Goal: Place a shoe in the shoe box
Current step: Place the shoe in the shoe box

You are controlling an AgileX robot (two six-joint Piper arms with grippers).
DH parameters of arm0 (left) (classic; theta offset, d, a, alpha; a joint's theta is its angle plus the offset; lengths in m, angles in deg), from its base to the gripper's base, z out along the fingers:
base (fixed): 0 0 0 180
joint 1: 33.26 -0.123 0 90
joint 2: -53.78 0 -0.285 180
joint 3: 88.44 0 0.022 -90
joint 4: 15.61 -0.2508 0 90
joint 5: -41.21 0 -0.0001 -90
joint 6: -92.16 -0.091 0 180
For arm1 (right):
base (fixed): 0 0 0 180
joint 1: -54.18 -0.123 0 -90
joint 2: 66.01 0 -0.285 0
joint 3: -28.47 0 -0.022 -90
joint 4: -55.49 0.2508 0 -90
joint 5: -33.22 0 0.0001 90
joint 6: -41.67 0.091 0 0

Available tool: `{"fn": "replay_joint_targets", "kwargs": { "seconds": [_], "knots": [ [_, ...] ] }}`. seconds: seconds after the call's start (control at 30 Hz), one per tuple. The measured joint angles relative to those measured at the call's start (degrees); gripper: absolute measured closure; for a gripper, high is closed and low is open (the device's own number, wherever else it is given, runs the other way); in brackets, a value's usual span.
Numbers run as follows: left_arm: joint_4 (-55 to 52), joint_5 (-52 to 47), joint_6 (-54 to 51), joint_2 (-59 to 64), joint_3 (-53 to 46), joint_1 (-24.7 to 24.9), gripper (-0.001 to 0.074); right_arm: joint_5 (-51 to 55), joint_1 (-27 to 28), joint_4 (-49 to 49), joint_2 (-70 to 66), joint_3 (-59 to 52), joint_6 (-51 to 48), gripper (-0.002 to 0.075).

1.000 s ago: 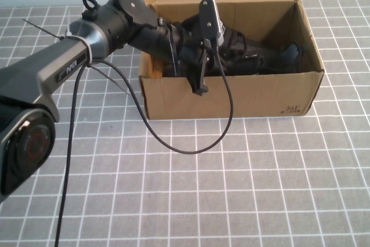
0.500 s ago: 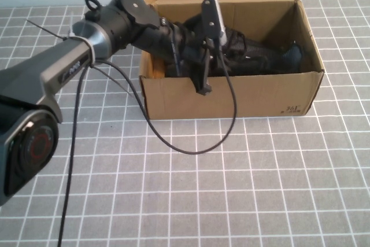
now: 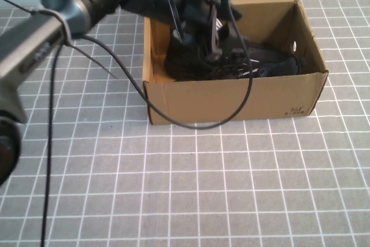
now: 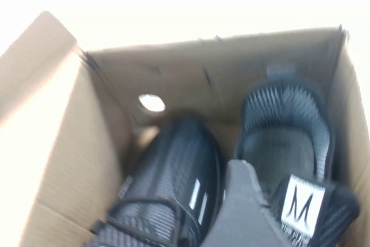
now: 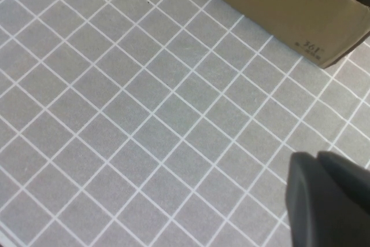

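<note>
The left arm (image 3: 69,21), dark grey metal with a trailing black cable (image 3: 173,117), slants from the left edge over the grey, white-gridded desk (image 3: 191,189) toward the brown corrugated shoe box (image 3: 231,99). The left gripper (image 3: 211,33) hangs above the box's middle with its fingers apart, gripping nothing. The shoe (image 4: 167,183), black ribbed knit with short white dashes, lies inside the box beside its twin (image 4: 289,160). The right gripper (image 5: 326,201) hovers closed and empty over bare desk near the box's printed corner.
</note>
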Motion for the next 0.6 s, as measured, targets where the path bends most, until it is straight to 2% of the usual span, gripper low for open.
{"fn": "replay_joint_targets", "kwargs": {
  "seconds": [0.17,0.23,0.3,0.43,0.5,0.6],
  "knots": [
    [0.0,0.5,10.2,-5.5,0.0,0.0,0.0334,-0.1,0.0,0.4,0.0,0.0,0.0,0.0742],
    [-0.8,0.5,16.5,-7.5,0.0,0.0,0.0367,-0.1,0.0,0.6,0.0,0.0,0.0,0.0742],
    [-2.3,0.4,21.9,-9.0,0.0,0.0,0.0433,-0.1,0.0,0.7,0.0,0.0,0.0,0.0742],
    [-4.5,-1.4,26.6,-10.4,0.0,0.0,0.0649,-0.1,0.0,0.8,0.0,0.0,0.0,0.0743],
    [-5.0,-2.7,27.0,-10.5,0.0,0.0,0.0695,-0.1,0.0,1.4,0.0,0.0,0.0,0.0742],
    [-5.4,-4.1,27.5,-10.6,0.0,0.0,0.0722,-0.1,0.0,3.3,0.0,0.0,0.0,0.0742]
  ]
}}
